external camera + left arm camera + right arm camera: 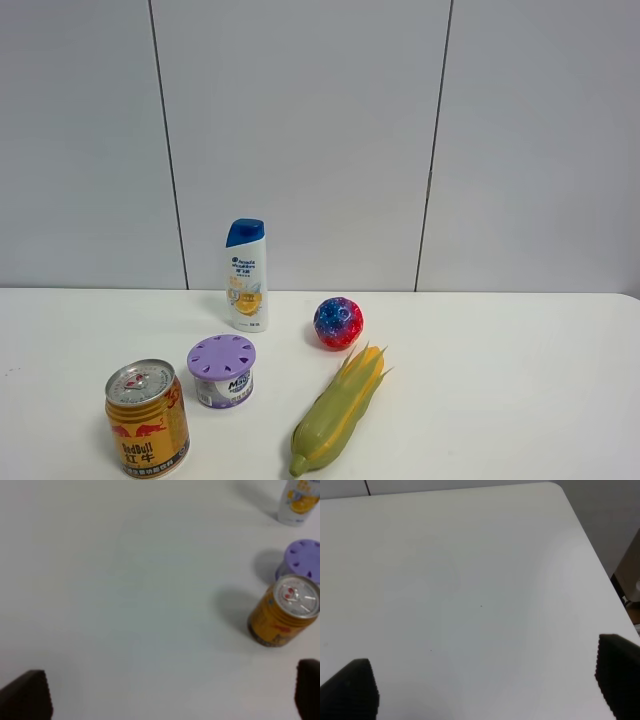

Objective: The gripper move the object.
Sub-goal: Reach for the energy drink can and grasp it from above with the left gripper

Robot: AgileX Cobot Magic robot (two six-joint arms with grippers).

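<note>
- Exterior high view: the gold Red Bull can (148, 420) stands upright at the front left of the desk (500, 400), just beside a purple-lidded tub (222, 370).
- Behind them stand a shampoo bottle (246, 275) and a speckled ball (338, 322); a corn cob (338, 410) lies to the right.
- The left tool (166, 695) is released, jaws spread wide, well apart from the can.
- The right tool (484, 680) is likewise released, above the desk near its corner.

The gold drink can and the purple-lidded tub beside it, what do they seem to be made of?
The gold Red Bull drink can looks like metal, probably aluminium: bright silver top with a pull tab, glossy printed side. The purple-lidded white tub looks like plastic: matt, evenly coloured lid with moulded slots, though its labelled body leaves that less sure.
</note>
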